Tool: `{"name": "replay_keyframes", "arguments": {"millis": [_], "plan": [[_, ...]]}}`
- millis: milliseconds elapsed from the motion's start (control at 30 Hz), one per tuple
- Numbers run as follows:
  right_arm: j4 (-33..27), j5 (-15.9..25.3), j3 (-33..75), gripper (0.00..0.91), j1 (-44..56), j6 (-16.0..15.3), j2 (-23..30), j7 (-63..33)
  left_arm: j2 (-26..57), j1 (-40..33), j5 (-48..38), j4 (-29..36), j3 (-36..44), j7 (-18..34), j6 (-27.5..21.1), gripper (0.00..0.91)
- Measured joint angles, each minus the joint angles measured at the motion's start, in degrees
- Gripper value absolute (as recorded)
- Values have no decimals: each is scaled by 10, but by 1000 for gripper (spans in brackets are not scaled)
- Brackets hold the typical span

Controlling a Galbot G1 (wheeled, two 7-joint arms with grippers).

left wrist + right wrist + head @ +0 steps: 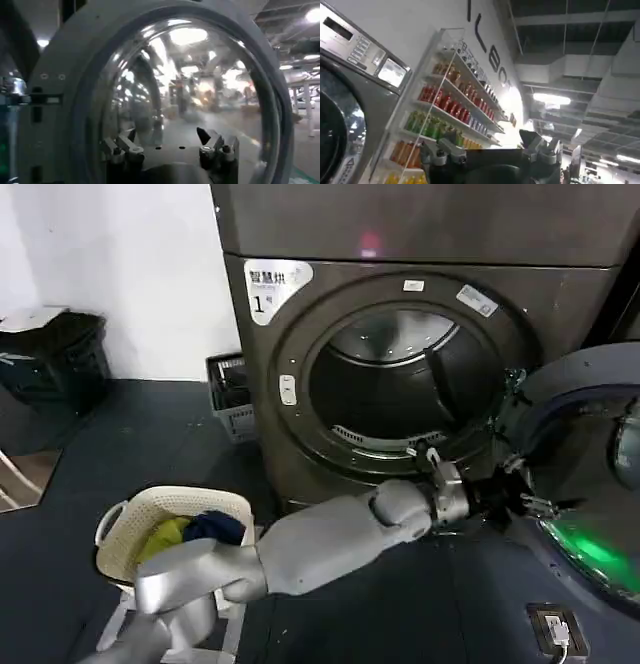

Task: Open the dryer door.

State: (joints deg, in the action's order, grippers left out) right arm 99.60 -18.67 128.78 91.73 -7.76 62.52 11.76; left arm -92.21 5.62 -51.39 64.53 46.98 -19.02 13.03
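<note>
The dryer (300, 384) stands with its drum mouth exposed. The dryer door (585, 474) is swung out on the hinge at the right edge of the machine front, its inner side turned toward the left arm. The left gripper (505, 502) is reached across to the door's near rim, low beside the hinge; in the left wrist view the door's glass bowl (200, 90) lies straight ahead of parted, empty fingers (207, 142). The right gripper (490, 155) is held apart, open and empty.

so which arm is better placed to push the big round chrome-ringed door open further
Left. The left gripper is stretched across to the swung-out round chrome-ringed dryer door, fingers open facing its glass. The right gripper points toward shelves of bottles.
</note>
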Motion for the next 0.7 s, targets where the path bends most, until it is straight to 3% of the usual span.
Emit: {"name": "replay_keyframes", "arguments": {"millis": [367,500,700], "plan": [[-5,1,1,907,1,8,0,0,0,-1,12,-3,-4,-5,23,907],[-9,1,1,907,-1,11,-3,0,0,2,13,24,0,-3,64,907],[-12,1,0,907,0,15,-5,-1,24,3,36,47,-5,39,133,907]]}}
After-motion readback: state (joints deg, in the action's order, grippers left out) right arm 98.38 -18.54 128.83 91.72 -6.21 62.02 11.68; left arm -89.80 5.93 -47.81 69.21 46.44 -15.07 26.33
